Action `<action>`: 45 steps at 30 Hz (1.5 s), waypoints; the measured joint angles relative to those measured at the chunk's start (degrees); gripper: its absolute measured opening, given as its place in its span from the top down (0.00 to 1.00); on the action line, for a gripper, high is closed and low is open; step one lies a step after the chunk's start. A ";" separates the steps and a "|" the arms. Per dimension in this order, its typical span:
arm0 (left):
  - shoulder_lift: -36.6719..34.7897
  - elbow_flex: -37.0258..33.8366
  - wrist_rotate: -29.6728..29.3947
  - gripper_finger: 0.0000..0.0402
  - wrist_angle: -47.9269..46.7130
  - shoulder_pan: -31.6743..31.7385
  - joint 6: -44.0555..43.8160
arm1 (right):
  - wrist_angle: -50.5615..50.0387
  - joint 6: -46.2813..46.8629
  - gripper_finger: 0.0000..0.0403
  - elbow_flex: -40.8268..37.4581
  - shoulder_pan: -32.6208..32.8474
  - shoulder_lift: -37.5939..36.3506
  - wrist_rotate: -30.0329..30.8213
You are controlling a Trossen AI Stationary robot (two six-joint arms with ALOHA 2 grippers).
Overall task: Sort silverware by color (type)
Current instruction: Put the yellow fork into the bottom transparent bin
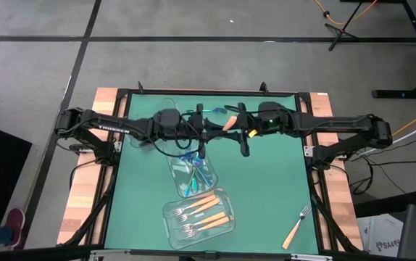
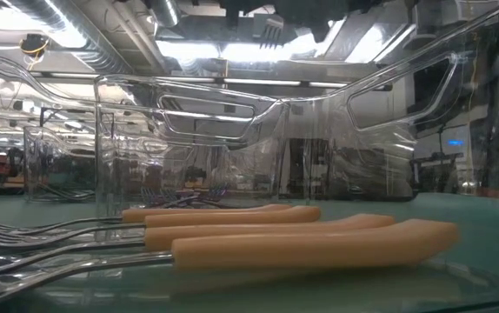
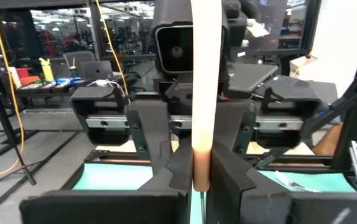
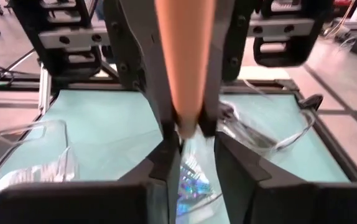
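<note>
An orange-handled fork (image 1: 228, 123) hangs high over the table's far middle, between my two grippers, which face each other. My left gripper (image 3: 200, 177) is shut on its orange handle (image 3: 204, 93), which stands upright in the left wrist view. My right gripper (image 4: 197, 165) is open; its fingers stand apart just in front of the handle's end (image 4: 188, 121). More orange-handled forks (image 1: 202, 212) lie flat in a clear container (image 1: 170, 217). Iridescent blue forks (image 1: 192, 174) lie in a second clear container (image 1: 209, 174). My left gripper pinches the orange handle near one end (image 3: 201, 163) between its two fingers. The fingers are level and come from the table's left, lying across the handle. The fork is lifted clear of the table, with its handle upright.
One loose orange-handled fork (image 1: 298, 225) lies on the green mat near the right front corner. A third clear container (image 1: 150, 119) sits under my left arm at the far left. In the low view, orange handles (image 2: 302, 239) and clear walls fill the foreground.
</note>
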 joint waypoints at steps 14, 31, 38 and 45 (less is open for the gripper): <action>0.00 0.00 0.22 0.93 -3.70 -4.83 -12.96 | -26.37 1.87 0.76 0.02 0.00 -9.32 0.24; -0.02 0.00 -12.04 0.93 -4.38 -25.93 -38.10 | -33.77 7.80 0.76 0.00 0.00 -8.68 0.23; 3.55 0.00 -19.16 0.93 -7.15 -33.77 -43.03 | -34.77 9.05 0.76 0.00 0.00 -8.68 0.21; 9.86 0.00 -17.24 0.92 -7.26 -36.68 -43.43 | -35.86 10.21 0.76 0.00 0.00 -8.68 0.20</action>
